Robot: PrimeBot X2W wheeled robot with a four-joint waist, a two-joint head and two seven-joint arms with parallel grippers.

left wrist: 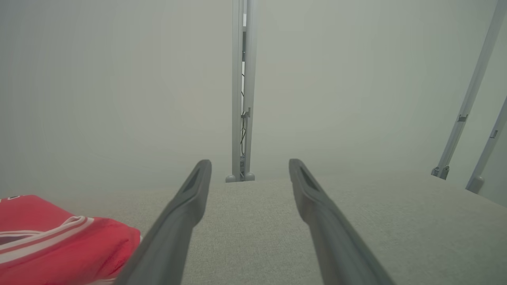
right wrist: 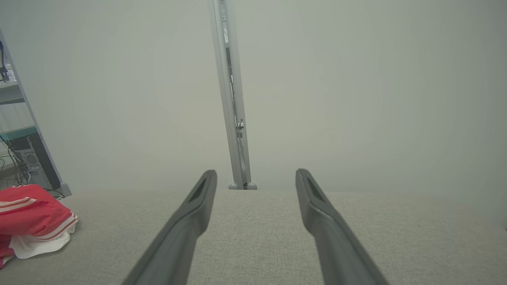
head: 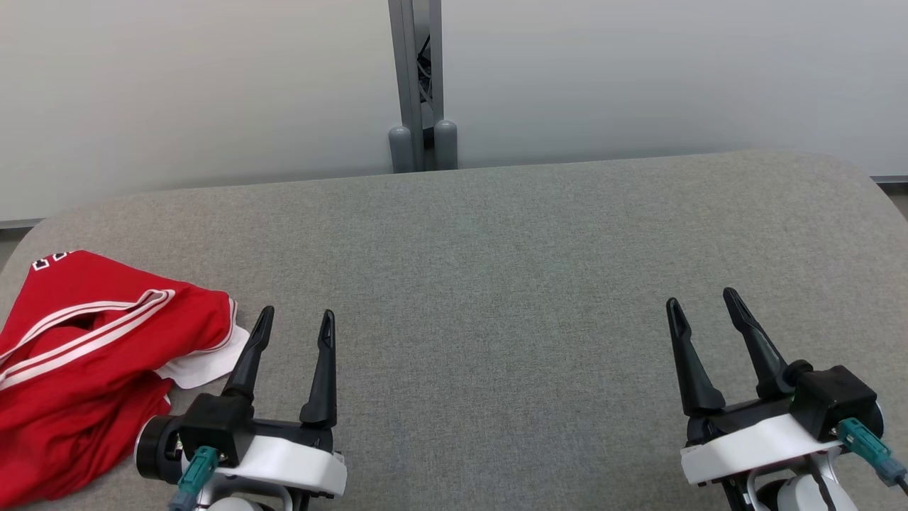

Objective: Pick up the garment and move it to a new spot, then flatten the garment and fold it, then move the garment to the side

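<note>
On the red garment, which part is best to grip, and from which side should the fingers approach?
Grip the raised fold with white trim at the red garment's right edge, bringing the left gripper down from above, on that right side. The fold bulges off the table and lies nearest that open gripper; the flat white hem beside it would probably be harder to pinch.

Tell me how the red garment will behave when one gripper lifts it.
The red garment lies crumpled in soft folds, so it will likely hang limp and unfold. It looks thin, so probably light.
</note>
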